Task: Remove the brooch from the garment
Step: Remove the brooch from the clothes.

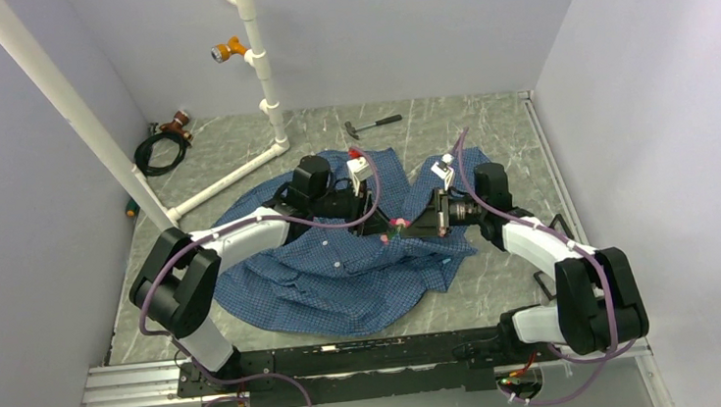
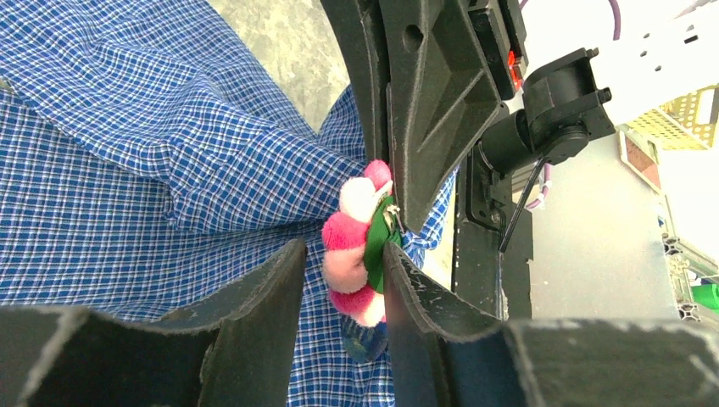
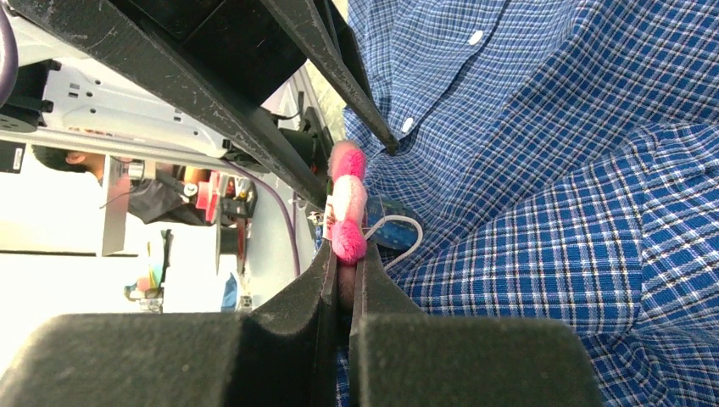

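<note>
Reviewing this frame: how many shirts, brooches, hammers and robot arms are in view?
shirt: 1
brooch: 1
hammer: 1
robot arms: 2 (left arm, right arm)
Total: 5

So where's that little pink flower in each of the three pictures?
Top view: brooch, a tiny pink dot at the centre, over the shirt.
Left wrist: brooch, large, centre, slightly low.
Right wrist: brooch, just left of centre, mid-height.
Shared landmark: the blue checked shirt beside it.
</note>
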`<state>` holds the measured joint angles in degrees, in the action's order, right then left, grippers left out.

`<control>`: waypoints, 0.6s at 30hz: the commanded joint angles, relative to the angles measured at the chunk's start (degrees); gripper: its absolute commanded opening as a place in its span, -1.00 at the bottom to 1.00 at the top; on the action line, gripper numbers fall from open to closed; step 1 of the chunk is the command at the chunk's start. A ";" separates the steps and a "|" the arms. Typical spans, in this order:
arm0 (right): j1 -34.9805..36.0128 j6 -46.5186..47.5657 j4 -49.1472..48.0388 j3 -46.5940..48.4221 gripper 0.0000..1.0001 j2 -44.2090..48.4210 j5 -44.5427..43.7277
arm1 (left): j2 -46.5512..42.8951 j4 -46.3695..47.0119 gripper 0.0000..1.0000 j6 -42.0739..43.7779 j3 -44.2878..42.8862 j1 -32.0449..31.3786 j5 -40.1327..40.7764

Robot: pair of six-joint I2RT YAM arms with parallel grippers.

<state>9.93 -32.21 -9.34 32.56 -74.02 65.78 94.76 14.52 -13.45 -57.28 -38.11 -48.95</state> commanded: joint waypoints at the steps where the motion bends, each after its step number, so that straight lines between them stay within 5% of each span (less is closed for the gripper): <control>1: -0.09 -2.36 -4.56 -0.38 -1.00 2.13 4.03 | -0.86 3.37 -0.12 -1.88 -0.73 -0.40 0.34; 18: -0.10 -14.99 -13.22 -0.91 -1.00 -2.46 10.39 | 0.25 12.59 -0.13 -11.18 1.05 1.62 -4.65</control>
<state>9.87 -41.78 -17.04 31.66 -75.35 71.33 94.76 20.99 -20.78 -57.17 -37.85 -50.52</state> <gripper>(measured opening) 0.045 0.438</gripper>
